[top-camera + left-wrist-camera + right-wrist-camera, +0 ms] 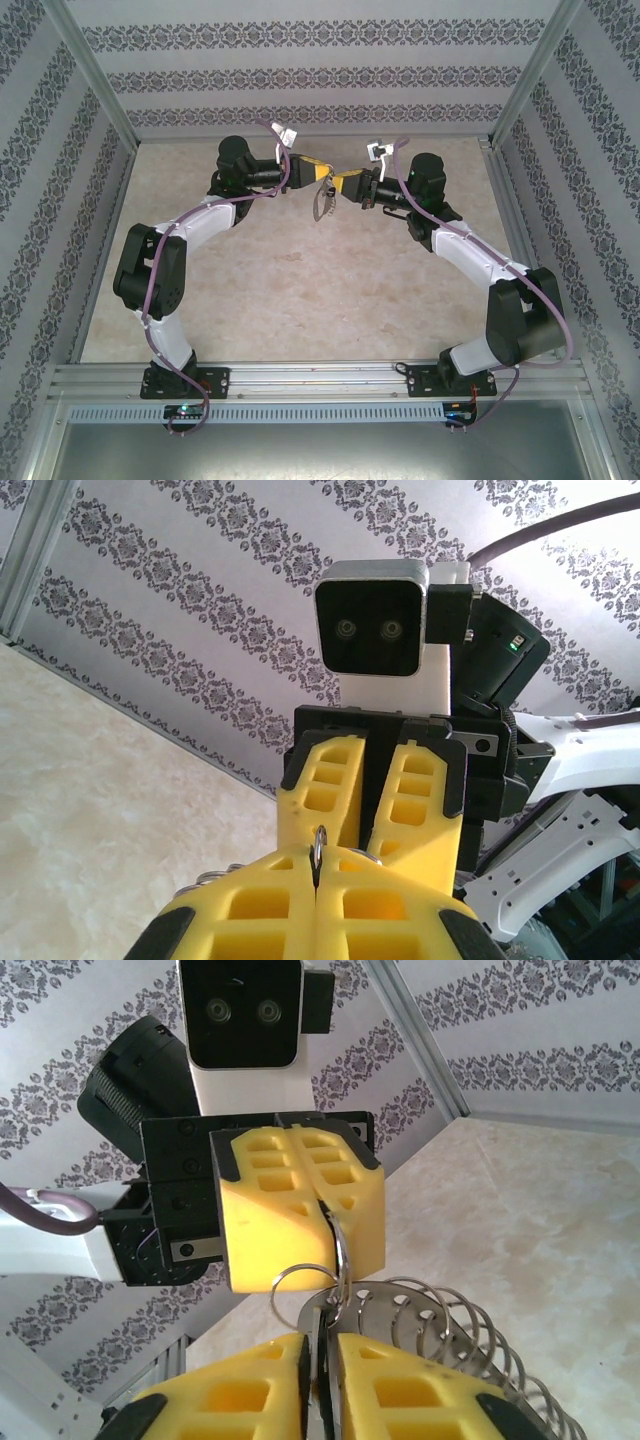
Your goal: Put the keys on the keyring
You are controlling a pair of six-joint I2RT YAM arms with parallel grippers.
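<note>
Right wrist view has the left gripper (328,1222), jaws pressed together on the keyring (341,1260), above the counter (560,1220) and the right gripper (322,1355), jaws pinching the key (322,1320), just beside it, so I judge the key's pale loop (297,1278) wants easing squarely onto the keyring with both grips firm.

Shiny metal keyring (343,1250), grey metal keys (322,1335), matt yellow plastic left claw (316,880)

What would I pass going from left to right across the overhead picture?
In order: left patterned wall → left arm → left hand → right hand → right arm → right patterned wall.
</note>
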